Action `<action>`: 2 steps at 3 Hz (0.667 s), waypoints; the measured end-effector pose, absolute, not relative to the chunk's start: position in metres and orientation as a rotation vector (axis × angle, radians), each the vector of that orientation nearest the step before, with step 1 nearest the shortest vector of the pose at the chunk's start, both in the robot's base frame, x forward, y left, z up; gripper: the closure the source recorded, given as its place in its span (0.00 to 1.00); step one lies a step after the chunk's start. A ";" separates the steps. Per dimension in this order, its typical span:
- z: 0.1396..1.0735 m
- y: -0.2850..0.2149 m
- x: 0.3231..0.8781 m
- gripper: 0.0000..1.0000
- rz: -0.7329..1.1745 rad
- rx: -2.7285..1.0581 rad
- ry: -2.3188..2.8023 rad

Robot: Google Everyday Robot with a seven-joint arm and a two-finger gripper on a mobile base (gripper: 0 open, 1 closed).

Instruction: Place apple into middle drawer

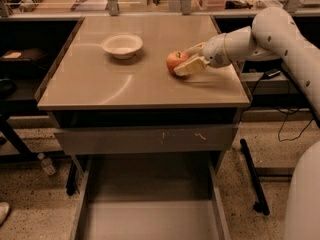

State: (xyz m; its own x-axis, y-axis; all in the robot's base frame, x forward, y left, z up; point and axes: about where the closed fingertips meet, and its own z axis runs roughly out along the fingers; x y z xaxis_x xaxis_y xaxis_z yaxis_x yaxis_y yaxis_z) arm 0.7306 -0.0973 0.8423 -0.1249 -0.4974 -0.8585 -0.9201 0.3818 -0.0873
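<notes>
The red apple (173,62) rests on the tan tabletop (125,86), right of centre. My gripper (183,60) reaches in from the right, with one pale finger (190,66) in front of the apple and the other behind it. Both fingers press against the apple, which still sits on the table. The middle drawer (150,219) is pulled out wide open below the table, and its flat grey floor is bare.
A white bowl (122,45) stands on the table at the back left. A grey drawer front with pale scratch marks (145,140) sits just under the tabletop, above the open drawer. Dark shelving flanks the table, and a small bottle (47,164) lies on the floor at left.
</notes>
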 end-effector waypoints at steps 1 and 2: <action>0.871 -0.104 0.695 1.00 0.585 -1.233 1.673; 0.904 -0.099 0.628 1.00 0.558 -1.242 1.525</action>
